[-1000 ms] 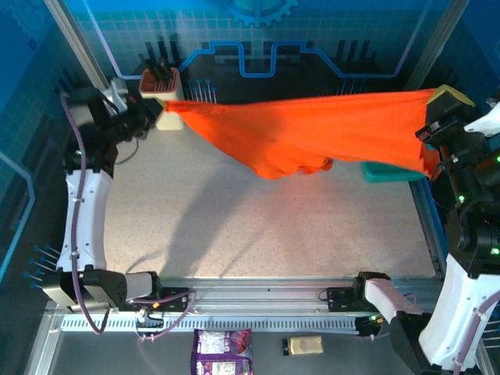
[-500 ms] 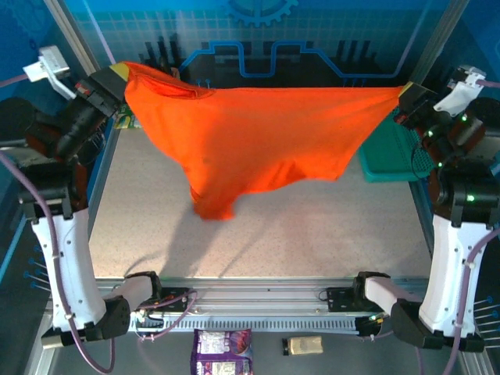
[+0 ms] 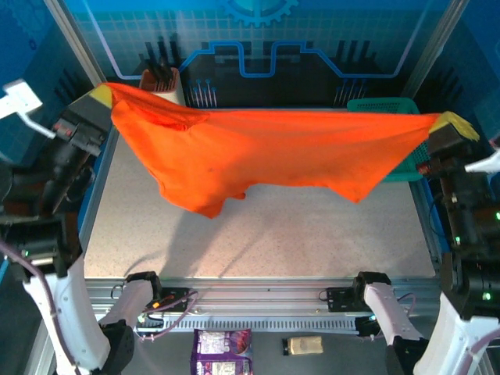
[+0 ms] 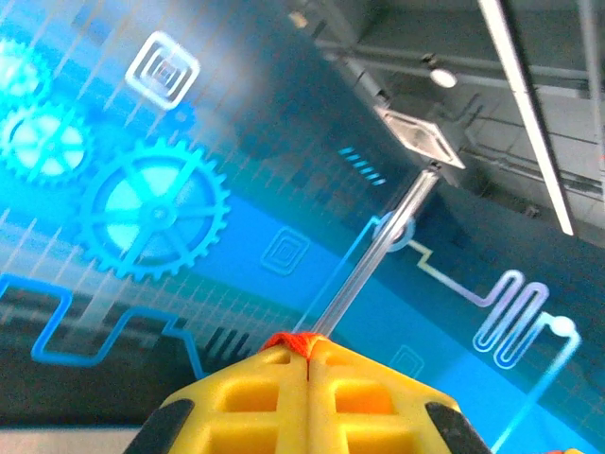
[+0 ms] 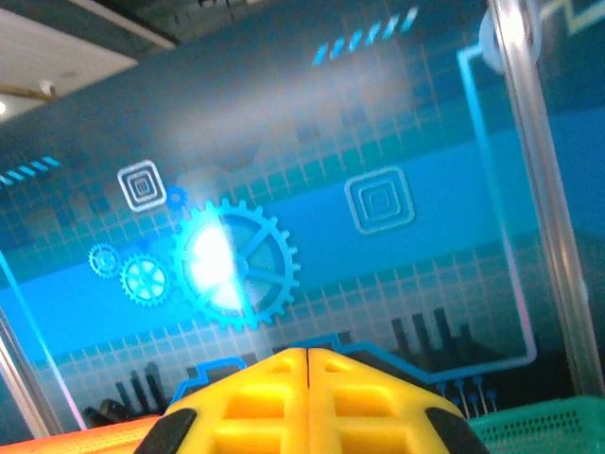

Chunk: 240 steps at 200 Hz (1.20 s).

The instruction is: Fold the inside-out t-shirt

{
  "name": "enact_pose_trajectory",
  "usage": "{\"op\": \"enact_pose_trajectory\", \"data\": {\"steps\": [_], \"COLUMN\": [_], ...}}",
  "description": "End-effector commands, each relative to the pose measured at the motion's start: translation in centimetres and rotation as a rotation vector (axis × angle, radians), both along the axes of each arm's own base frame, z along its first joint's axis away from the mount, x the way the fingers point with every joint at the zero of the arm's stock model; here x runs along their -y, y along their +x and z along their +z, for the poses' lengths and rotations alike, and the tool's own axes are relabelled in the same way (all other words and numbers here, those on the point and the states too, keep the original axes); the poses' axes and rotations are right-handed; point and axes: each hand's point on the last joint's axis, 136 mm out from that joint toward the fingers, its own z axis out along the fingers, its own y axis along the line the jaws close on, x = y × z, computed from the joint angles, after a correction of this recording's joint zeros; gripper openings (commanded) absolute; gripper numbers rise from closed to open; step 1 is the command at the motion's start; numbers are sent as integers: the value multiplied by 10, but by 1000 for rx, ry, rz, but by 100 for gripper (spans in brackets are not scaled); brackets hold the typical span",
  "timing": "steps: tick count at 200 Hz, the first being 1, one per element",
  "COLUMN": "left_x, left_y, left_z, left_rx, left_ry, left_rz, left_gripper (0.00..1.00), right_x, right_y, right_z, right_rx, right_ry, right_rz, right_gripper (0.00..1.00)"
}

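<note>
Big speckled surface [image 3: 273, 234] first: it lies bare under everything, with open room from the near rail to the back wall and out to both side frames. Over it the inside-out t-shirt [image 3: 258, 148] hangs in the air, stretched from the far-left corner to the far-right edge. Its middle sags to a loose point above the left half, clear of the surface.

Back right, a teal mesh basket [image 3: 383, 104] sits at the edge. The shirt's upper hem crosses in front of it, so what it holds cannot be made out. Back left, a brown-rimmed cup [image 3: 160, 80] stands by the frame post with dark things upright in it, too small to name, its base hidden by cloth.

Left pincer [image 4: 307, 352]: yellow pads pressed together, a sliver of orange cloth pinched at the tips. Right pincer [image 5: 307, 355]: pads pressed together too, clamping the shirt's other corner.

Below the rail lie a purple packet [image 3: 223, 349], cut off by the frame's edge, and a small tan block [image 3: 305, 344]
</note>
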Motion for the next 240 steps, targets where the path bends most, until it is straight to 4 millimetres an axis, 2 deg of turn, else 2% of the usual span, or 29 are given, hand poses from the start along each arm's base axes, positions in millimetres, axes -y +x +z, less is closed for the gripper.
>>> {"op": "enact_pose_trajectory", "data": {"steps": [1, 20, 43, 67, 85, 102, 121, 135, 156, 174, 187, 201, 213, 224, 234, 240], "left_x": [-3, -2, -3, -8, -16, -20, -10, -4, -1, 3, 7, 8, 9, 13, 18, 21], "left_y": [-23, -22, -2, 44, 88, 137, 191, 228, 277, 310, 330, 348, 362, 375, 386, 392], "left_z": [20, 32, 40, 32, 8, -29, -91, -145, -241, -324, -370, -400, -414, -418, -418, -414], "left_rx": [87, 102, 124, 74, 6, -81, -216, -328, -516, -675, -750, -801, -824, -833, -837, -832], "left_ry": [51, 63, 50, 27, -4, -29, -16, -16, -42, -53, -88, -114, -118, -119, -113, -110], "left_rz": [75, 73, 37, -10, -34, -52, -80, -96, -101, -110, -138, -154, -160, -169, -181, -187], "left_gripper": [0, 0, 0, 0, 0, 0, 0, 0, 0, 0, 0, 0, 0, 0, 15, 27], "right_x": [11, 11, 13, 14, 15, 15, 12, 9, 6, 6, 6, 6, 6, 6, 8, 9], "right_y": [-18, -18, 5, 48, 91, 138, 186, 219, 258, 287, 306, 324, 336, 348, 358, 362], "right_z": [19, 28, 31, 18, -7, -48, -105, -158, -234, -297, -334, -362, -372, -379, -380, -380], "right_rx": [77, 94, 59, -20, -105, -216, -345, -452, -591, -714, -790, -837, -846, -861, -869, -876], "right_ry": [-37, -47, -49, -35, -6, 24, 38, 43, 50, 52, 55, 68, 72, 77, 82, 91], "right_rz": [-89, -93, -93, -60, -23, 16, 52, 69, 74, 68, 63, 65, 67, 65, 56, 48], "right_gripper": [0, 0, 0, 0, 0, 0, 0, 0, 0, 0, 0, 0, 0, 0, 0, 10]}}
